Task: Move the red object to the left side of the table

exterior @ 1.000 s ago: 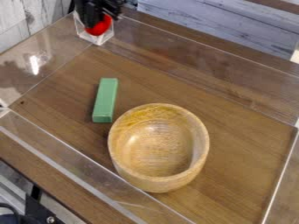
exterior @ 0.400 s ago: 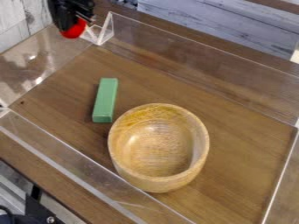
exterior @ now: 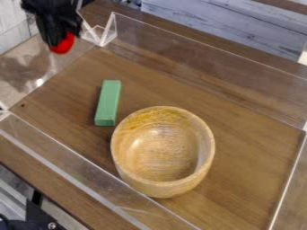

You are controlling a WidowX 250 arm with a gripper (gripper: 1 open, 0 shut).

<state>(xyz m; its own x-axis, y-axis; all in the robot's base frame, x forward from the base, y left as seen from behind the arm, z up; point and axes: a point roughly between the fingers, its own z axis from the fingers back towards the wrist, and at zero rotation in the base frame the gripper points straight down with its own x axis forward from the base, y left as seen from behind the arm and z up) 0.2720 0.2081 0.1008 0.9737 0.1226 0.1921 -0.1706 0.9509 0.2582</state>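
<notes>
The red object (exterior: 63,44) is at the far left of the scene, in the grasp of the black hand (exterior: 56,34), whose fingers are closed on it. The hand comes down over it from the far side and covers its far part, so only a rounded red patch shows on the near side. On that patch I cannot tell a long axis or a direction in which the object points. Whether its underside touches the table (exterior: 240,135) is also too hidden to tell.

The bowl (exterior: 163,151) stands upright near the near side, its round mouth facing up. Bare wood shows across its inside, from the pale rim down to the bottom.

The green block (exterior: 107,103) lies just beside the bowl, to its left and farther off, apart from it. Its long axis runs from near to far, the far end leaning slightly right. The red object is well apart from both, farther and more to the left. Clear walls (exterior: 74,160) edge the table.
</notes>
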